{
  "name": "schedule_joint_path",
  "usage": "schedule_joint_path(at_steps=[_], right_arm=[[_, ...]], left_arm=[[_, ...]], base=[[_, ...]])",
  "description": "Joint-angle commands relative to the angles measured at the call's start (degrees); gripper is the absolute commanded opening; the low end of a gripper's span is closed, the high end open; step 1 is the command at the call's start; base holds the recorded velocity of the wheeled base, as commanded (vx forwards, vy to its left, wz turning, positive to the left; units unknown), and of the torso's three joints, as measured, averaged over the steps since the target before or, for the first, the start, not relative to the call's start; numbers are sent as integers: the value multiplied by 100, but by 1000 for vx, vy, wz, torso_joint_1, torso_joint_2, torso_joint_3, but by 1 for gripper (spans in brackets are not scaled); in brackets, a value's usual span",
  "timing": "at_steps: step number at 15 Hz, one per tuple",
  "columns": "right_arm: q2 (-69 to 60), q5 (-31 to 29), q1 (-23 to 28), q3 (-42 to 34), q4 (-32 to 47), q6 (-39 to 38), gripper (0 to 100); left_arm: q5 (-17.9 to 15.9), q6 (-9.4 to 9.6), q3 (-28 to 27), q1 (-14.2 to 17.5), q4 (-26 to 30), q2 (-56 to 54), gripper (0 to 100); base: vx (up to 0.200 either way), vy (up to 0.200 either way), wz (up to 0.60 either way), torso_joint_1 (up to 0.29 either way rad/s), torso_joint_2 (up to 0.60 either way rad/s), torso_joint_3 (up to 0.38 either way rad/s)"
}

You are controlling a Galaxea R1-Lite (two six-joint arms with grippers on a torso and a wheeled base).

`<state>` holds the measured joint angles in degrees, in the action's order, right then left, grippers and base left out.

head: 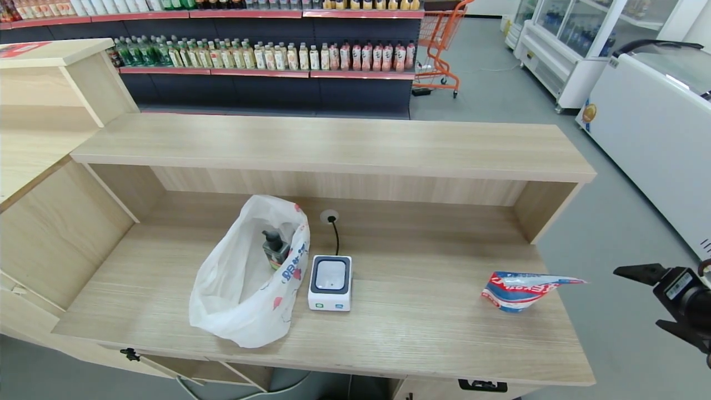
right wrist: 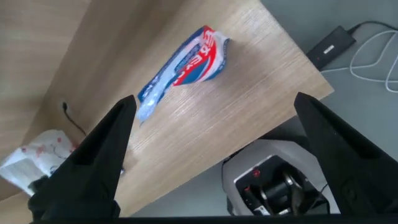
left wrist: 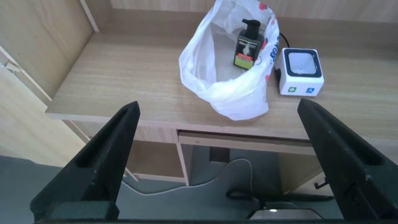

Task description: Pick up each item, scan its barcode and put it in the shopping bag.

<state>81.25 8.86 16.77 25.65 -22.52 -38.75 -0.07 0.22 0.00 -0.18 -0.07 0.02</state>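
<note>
Lying at right of counter (head: 422,316), pouch (head: 519,290); bottle (head: 276,249) in bag (head: 239,305) left of scanner (head: 330,282); right gripper (head: 639,297), left gripper (left wrist: 217,107) both spread wide, empty

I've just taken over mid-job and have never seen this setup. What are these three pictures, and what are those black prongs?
This is a two-armed robot at a wooden shop counter. The wide picture comes from a camera on its head. The other two come from cameras on its wrists, looking past each gripper. The black prongs are fingers. The left gripper and the right gripper are both open and hold nothing. On the counter stand a white shopping bag with a dark pump bottle inside, and a small white scanner beside it. A red, white and blue pouch lies toward the right arm.
</note>
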Motion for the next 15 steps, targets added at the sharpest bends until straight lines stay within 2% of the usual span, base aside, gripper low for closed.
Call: schedule_joint_path(at_steps=[1, 4, 10, 15], right_arm=[[998, -253, -78, -34, -517, -36, 100], [1815, -262, -113, 81, -1361, 17, 100], [2668, -280, -737, 529, -1554, 17, 100], [3345, -297, -1168, 546, -2697, 79, 100]], left_arm=[[-1, -4, 0, 1, -1, -2, 100], [-1, -4, 0, 1, -1, -2, 100], [-1, -4, 0, 1, -1, -2, 100], [-1, 4, 0, 1, -1, -2, 100]], base=[[0, 0, 0, 0, 0, 0], [0, 0, 0, 0, 0, 0], [0, 0, 0, 0, 0, 0], [0, 0, 0, 0, 0, 0]])
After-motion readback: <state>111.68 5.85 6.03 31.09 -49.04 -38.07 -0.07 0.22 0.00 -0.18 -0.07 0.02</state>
